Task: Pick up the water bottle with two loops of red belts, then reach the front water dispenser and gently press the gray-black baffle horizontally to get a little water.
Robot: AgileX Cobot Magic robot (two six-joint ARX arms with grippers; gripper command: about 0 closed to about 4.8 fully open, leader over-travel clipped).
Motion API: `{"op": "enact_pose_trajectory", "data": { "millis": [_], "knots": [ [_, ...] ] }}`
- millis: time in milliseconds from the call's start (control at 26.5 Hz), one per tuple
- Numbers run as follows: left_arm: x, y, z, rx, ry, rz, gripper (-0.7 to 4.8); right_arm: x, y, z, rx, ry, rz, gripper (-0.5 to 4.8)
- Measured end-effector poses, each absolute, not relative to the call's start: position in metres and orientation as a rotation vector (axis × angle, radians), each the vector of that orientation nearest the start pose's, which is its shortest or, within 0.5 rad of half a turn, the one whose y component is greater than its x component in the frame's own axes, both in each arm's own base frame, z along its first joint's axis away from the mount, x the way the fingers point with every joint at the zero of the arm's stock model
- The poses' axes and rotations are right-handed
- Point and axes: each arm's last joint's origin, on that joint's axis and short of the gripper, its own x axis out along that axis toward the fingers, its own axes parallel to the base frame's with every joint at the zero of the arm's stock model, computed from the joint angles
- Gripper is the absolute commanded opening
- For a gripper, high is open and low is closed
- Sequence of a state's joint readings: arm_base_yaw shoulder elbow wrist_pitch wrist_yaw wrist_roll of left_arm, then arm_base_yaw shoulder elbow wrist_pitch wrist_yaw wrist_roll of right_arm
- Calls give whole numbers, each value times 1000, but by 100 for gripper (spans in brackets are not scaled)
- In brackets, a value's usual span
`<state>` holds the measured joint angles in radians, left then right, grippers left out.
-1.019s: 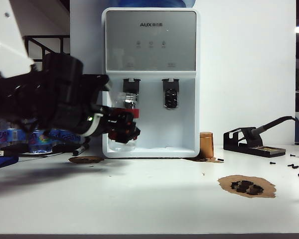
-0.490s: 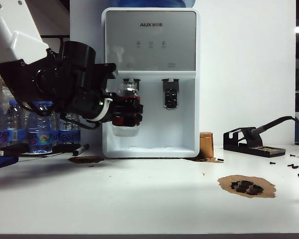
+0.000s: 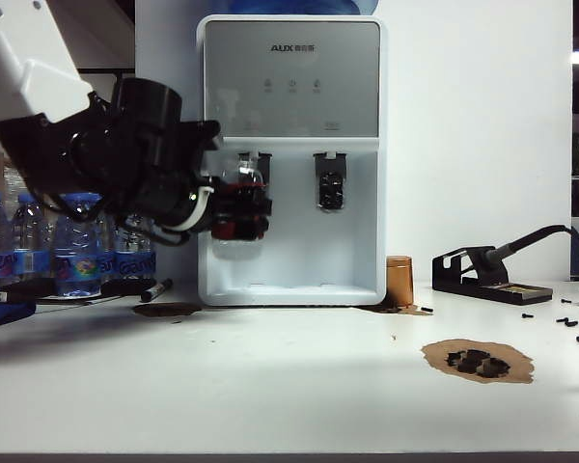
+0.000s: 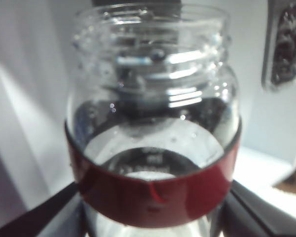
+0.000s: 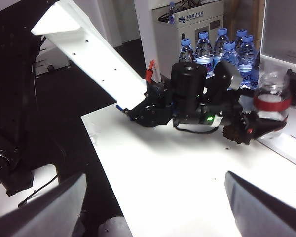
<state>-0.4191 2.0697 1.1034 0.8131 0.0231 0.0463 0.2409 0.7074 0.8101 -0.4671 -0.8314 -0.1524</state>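
Holding the clear wide-mouthed glass water bottle (image 3: 239, 207) by its dark-red bands, my left jaws (image 3: 246, 214) are closed around its body at centre-left of the exterior view. The bottle is upright and lidless, inside the recessed bay of the tall white water dispenser (image 3: 291, 159) with the gray front panel. Its mouth is right at the gray-black baffle (image 3: 254, 166), the left of the two dark paddles; whether glass touches paddle I cannot tell. In my left wrist view the bottle (image 4: 153, 123) fills the frame, droplets cling inside its neck, and I cannot tell whether any water lies in it.

My right jaws (image 5: 153, 197) stand wide open with nothing between them, above the white tabletop (image 5: 187, 163), well apart from the dispenser. From there I see the left jaws (image 5: 251, 129) around the bottle (image 5: 271, 101).

Blue-capped plastic bottles (image 3: 72, 246) stand at the left edge of the exterior view, and a small copper-coloured cup (image 3: 399, 282) sits just right of the dispenser's base.

Compared with a second ago, the bottle has risen from low in the bay to paddle height and moved closer in.
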Motion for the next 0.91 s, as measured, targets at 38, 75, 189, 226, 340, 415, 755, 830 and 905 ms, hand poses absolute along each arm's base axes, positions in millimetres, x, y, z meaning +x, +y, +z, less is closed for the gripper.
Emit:
{"op": "enact_pose_trajectory", "data": {
  "millis": [38, 75, 189, 226, 340, 415, 755, 830, 905],
  "knots": [
    [395, -176, 156, 72, 134, -444, -5, 129, 54, 329, -25, 284, 1084, 475],
    [397, -178, 159, 66, 123, -443, -5, 129, 54, 329, -25, 284, 1084, 475],
    [401, -180, 163, 53, 135, -443, -5, 129, 54, 329, -25, 283, 1084, 475],
    [403, -181, 164, 53, 140, -443, -5, 129, 54, 329, -26, 280, 1084, 475],
    [406, -183, 167, 56, 166, -444, -5, 130, 54, 331, -34, 252, 1084, 475],
    [407, -183, 165, 55, 162, -445, -5, 130, 54, 332, -36, 247, 1085, 475],
    [412, -187, 133, 62, 212, -446, -5, 130, 54, 332, -32, 243, 1111, 475],
    [413, -186, 132, 62, 210, -445, -5, 130, 54, 332, -32, 243, 1112, 475],
    [413, -187, 134, 58, 191, -445, -5, 130, 54, 332, -32, 243, 1112, 475]
  ]
}}
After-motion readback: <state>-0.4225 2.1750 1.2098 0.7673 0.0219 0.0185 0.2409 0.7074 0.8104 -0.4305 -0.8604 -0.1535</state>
